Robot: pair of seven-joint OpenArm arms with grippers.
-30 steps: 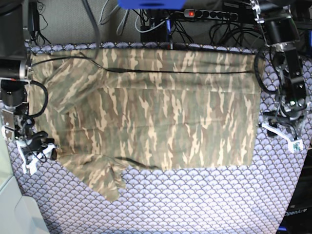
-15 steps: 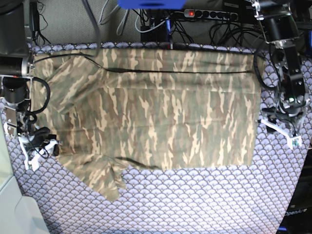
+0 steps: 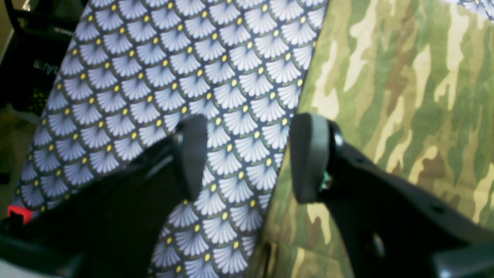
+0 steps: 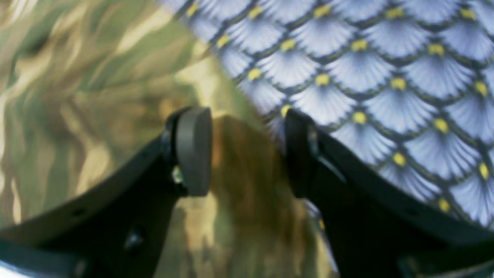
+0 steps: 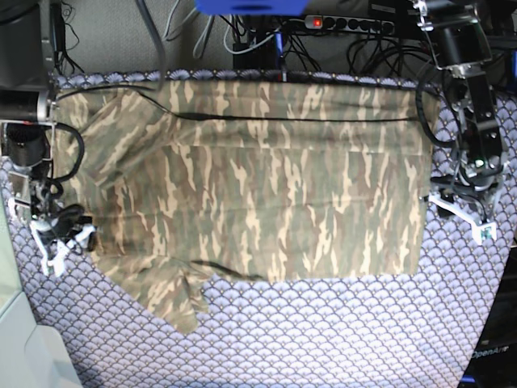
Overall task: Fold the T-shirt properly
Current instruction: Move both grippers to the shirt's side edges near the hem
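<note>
Nearest, bare tablecloth (image 5: pixel 323 339) lay below the shirt (image 5: pixel 266 186), whose lower sleeve (image 5: pixel 174 295) hung out toward the near left. The shirt was spread nearly flat across the middle, perhaps with one fold along its far side; the view is too coarse to be sure. At its left edge the right gripper (image 4: pixel 247 150) stood released over cloth; at its right edge the left gripper (image 3: pixel 247 158) stood released too. Most folding remained.
</note>
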